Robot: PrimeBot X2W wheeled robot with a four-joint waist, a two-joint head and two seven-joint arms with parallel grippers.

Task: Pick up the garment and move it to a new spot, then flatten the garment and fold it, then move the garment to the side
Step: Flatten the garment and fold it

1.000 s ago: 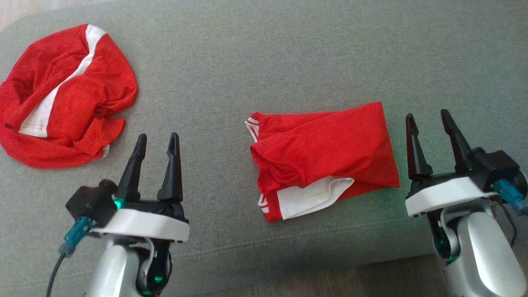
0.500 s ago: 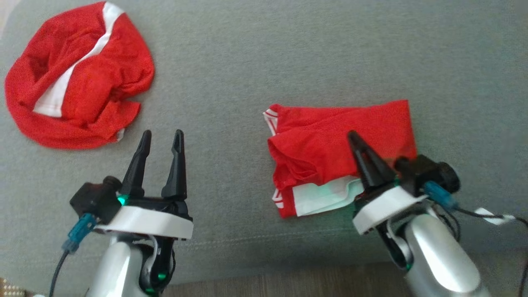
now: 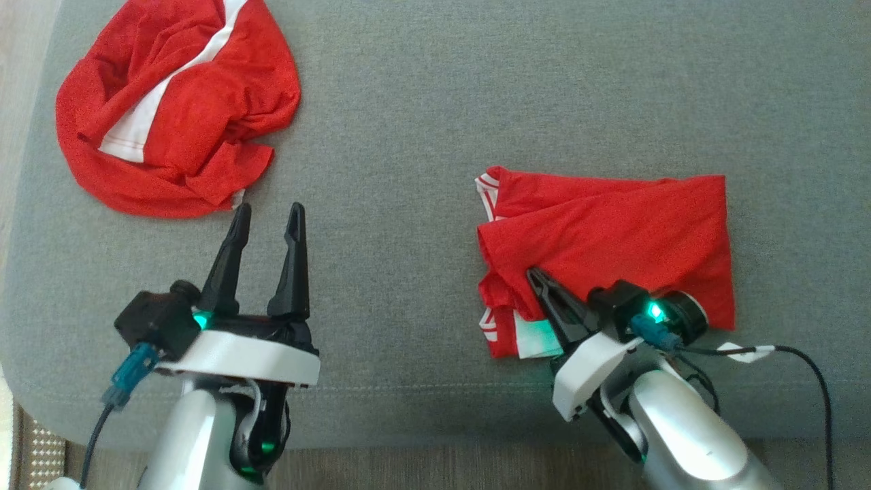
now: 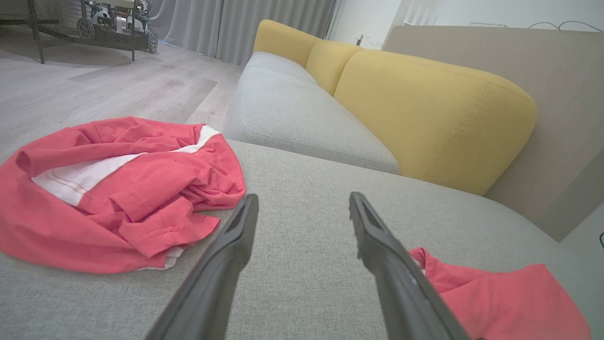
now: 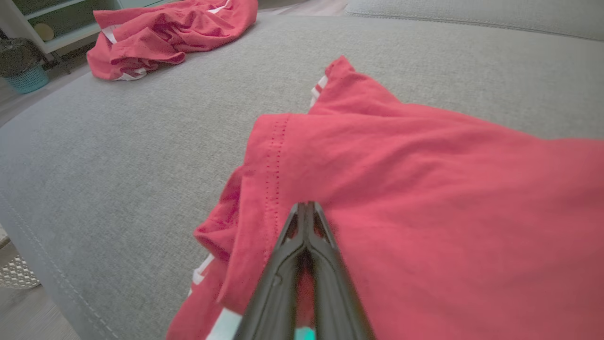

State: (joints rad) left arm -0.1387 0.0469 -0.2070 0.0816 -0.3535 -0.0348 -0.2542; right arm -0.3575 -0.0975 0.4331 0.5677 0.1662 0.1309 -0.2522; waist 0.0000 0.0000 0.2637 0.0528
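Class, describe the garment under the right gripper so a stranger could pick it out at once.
Start at the grey sofa cushion, which carries two red garments. Look to its right half, near the front edge, where the shut right gripper touches the folded red garment. Unlike the crumpled red garment at the far left, it lies in a rough flat rectangle.

Before me lay a grey fabric seat cushion, with a stitched seam running along its near edge. Two things rested directly on it, well apart. A crumpled red garment with a white stripe sat near its far left corner, and a folded red garment with white trim lay toward the near right.
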